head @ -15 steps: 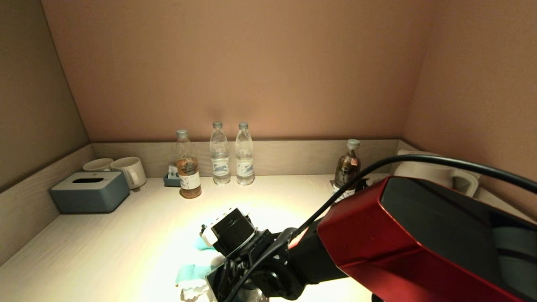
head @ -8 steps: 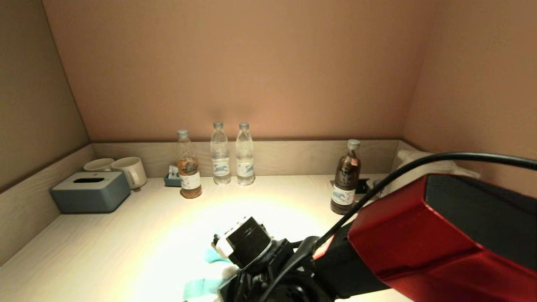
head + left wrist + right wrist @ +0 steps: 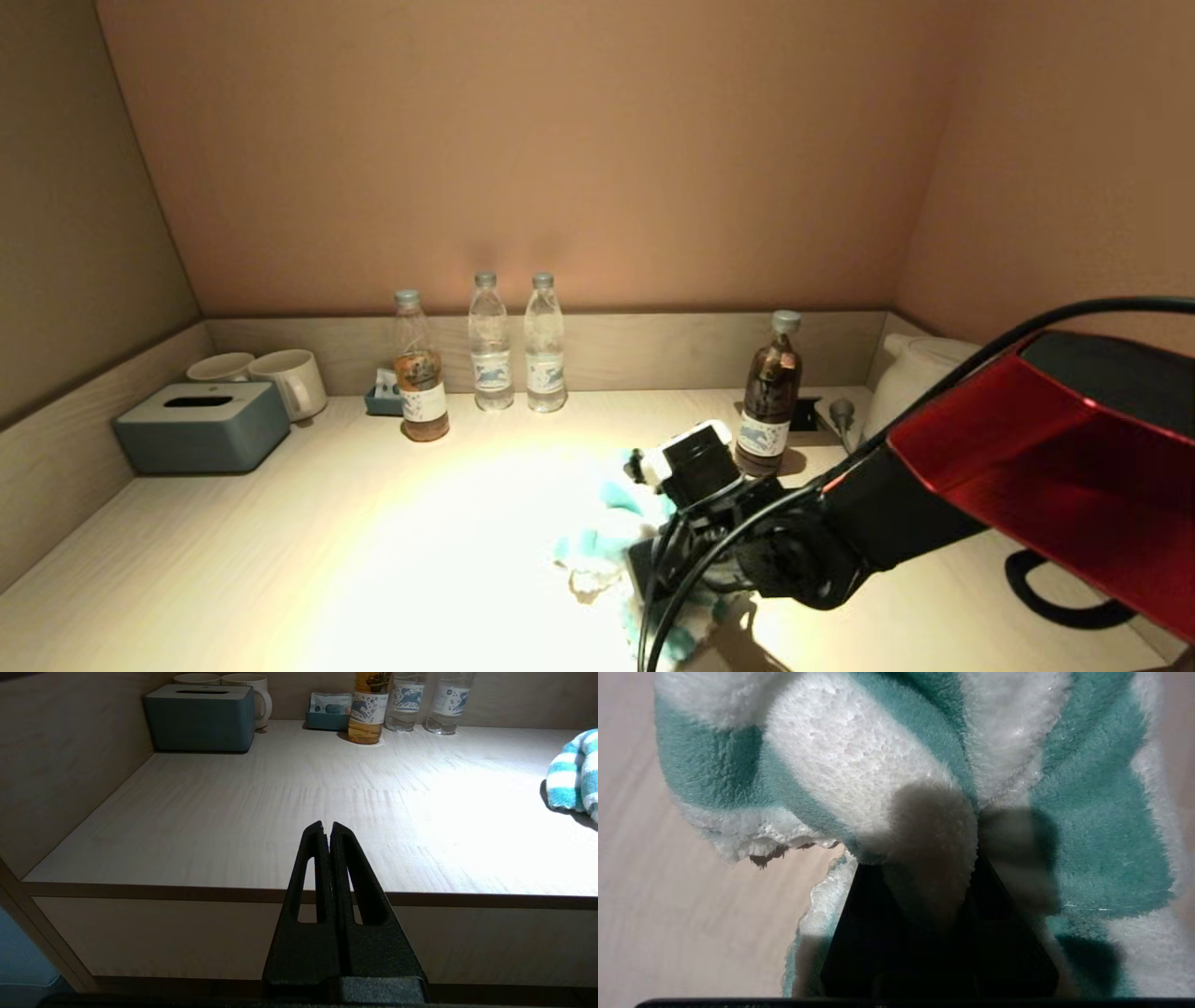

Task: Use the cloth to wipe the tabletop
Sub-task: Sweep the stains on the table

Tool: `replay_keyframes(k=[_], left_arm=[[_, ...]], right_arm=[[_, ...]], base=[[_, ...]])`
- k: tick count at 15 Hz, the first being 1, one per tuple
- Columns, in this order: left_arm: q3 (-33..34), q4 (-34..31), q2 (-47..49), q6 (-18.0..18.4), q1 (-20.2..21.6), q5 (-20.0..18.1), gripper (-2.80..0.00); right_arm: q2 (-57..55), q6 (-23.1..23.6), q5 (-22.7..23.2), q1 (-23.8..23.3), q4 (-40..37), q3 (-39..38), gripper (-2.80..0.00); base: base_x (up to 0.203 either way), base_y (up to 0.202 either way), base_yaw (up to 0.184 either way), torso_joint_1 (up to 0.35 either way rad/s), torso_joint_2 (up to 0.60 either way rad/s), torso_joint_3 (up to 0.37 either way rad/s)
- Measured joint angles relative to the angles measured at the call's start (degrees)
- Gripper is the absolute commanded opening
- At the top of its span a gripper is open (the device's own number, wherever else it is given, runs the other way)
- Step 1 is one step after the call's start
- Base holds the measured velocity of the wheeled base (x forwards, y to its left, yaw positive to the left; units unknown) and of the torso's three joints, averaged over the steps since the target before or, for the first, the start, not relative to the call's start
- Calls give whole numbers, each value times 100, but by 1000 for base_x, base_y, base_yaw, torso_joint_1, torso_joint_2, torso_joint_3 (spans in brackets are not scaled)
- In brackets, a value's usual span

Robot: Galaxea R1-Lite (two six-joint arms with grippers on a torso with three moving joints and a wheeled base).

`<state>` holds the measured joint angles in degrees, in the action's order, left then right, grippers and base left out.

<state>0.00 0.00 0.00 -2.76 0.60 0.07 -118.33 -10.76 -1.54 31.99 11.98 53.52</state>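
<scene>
Now | right gripper point(image 3: 934, 868) low, fingers clamped on cloth point(image 3: 597, 546) | left gripper point(image 3: 327, 833) fingers together, off tabletop point(image 3: 373, 560)

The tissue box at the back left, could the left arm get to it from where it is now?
Probably yes. The left pincer sits shut just off the tabletop's front edge, and bare wood runs from there to the tissue box. The cloth lies off to the other side.

Right arm point(image 3: 1046, 467): glossy red shell, black top panel, black wrist joints, looped black cable point(image 3: 691, 569). Left gripper point(image 3: 327, 830): matte black slotted fingers.
</scene>
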Motion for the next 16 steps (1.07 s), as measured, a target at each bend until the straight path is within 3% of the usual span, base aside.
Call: replay_keyframes(k=[4, 8, 10, 16], left_arm=[[0, 0, 0, -1, 0, 0, -280], [0, 0, 0, -2, -2, 0, -280], [0, 0, 0, -2, 0, 0, -280], [0, 0, 0, 0, -2, 0, -280]], right_arm=[[-147, 46, -5, -687, 59, 373, -280], [-488, 27, -28, -862, 47, 886, -280], [-638, 21, -35, -767, 53, 1074, -280], [-932, -6, -46, 223, -107, 1672, -280]], base=[[0, 0, 0, 0, 0, 0], [0, 0, 0, 0, 0, 0], [0, 0, 0, 0, 0, 0], [0, 0, 0, 0, 0, 0]])
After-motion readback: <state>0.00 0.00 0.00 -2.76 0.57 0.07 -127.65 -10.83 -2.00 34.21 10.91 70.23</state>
